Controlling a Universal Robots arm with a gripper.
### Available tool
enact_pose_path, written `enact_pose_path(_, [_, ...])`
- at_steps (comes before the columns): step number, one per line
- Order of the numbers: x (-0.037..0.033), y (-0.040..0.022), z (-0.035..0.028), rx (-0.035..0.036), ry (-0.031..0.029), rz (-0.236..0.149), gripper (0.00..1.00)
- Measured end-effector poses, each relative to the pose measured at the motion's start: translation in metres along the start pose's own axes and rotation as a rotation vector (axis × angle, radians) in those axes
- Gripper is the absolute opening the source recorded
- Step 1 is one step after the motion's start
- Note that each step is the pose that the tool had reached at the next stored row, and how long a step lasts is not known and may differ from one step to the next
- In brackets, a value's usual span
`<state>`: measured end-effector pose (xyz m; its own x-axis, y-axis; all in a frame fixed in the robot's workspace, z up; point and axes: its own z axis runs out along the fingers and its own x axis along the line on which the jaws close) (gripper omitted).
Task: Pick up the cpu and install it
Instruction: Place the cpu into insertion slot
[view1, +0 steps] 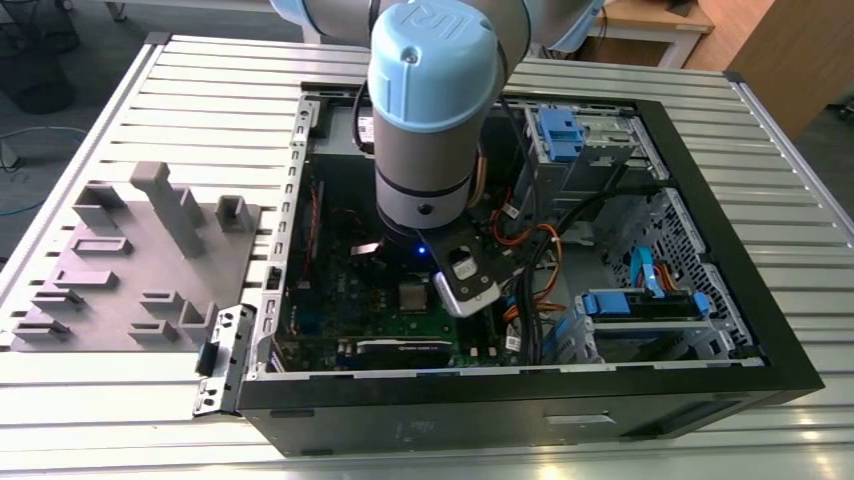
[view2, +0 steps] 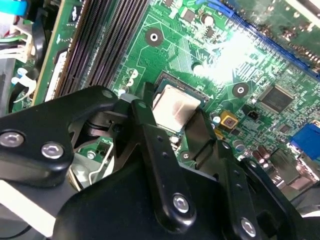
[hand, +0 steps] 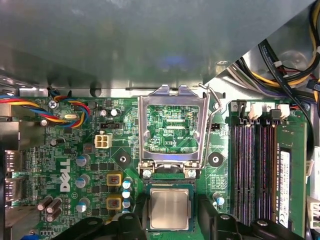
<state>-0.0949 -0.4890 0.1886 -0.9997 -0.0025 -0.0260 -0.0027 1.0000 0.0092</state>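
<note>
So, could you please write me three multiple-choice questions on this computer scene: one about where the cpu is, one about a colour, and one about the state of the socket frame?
1. Where is the cpu?
A) on the grey tray beside the case
B) seated on the circuit board
C) across the memory slots

2. What colour is the circuit board?
A) red
B) black
C) green

3. How is the socket frame?
A) open, not covering the cpu
B) closed over the cpu
C) lying outside the case

Answers: 1 B, both wrist views show the cpu flat on the board. 2 C, the board is green in every view. 3 A, the first wrist view shows the frame beside the uncovered cpu.
</note>
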Motion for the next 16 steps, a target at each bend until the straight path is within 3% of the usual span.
enact_pose_path(7, [-0.0001,0.0000,-0.0014,0.0000,-0.0001,0.000,0.53])
enact_pose_path(16, [-0.0005,0.0001,-0.0160,0.0001,-0.0001,0.000,0.53])
